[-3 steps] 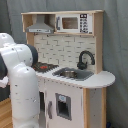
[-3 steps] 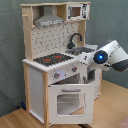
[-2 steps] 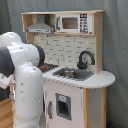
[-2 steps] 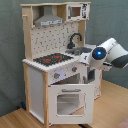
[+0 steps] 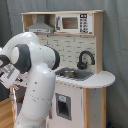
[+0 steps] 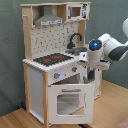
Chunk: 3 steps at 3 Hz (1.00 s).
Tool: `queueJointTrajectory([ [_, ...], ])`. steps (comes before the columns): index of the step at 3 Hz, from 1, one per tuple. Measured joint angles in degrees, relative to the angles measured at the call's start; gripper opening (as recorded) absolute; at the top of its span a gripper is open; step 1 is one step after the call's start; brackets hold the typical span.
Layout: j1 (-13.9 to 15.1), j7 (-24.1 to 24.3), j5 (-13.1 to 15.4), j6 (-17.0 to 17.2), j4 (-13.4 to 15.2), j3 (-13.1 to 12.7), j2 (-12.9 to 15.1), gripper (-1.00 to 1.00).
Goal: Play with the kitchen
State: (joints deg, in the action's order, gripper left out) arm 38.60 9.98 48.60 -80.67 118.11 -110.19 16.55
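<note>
1. Swinging across since a second ago, the white arm (image 5: pixel 35 85) now fills the near side of the first exterior view, hiding the stove end; in the second exterior view it is still up at the right, reaching in by the sink.
2. Its hand (image 6: pixel 93 67) hangs by the sink corner, just above the oven door (image 6: pixel 70 101); I cannot tell whether it is open or holding anything.
3. Behind it the kitchen (image 6: pixel 50 75) stands on the wooden floor (image 6: pixel 115 112) against a grey curtain.
4. It looks like rigid painted wood, too heavy to lift; I'd take hold at the door handle, knobs (image 6: pixel 56 75) or faucet (image 5: pixel 85 56).
5. Farthest up, the microwave (image 5: pixel 74 23) and hood (image 5: pixel 41 26).
</note>
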Motion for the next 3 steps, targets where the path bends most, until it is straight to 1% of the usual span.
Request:
queueJointTrajectory([
  [1, 0.01, 0.22, 0.01, -1.36, 0.83, 1.12, 5.51, 1.0],
  [2, 0.15, 0.63, 0.28, -3.77, 2.23, 2.67, 10.87, 1.0],
  [3, 1.61, 0.61, 1.25, -6.31, 4.62, 2.82, 15.1, 1.0],
])
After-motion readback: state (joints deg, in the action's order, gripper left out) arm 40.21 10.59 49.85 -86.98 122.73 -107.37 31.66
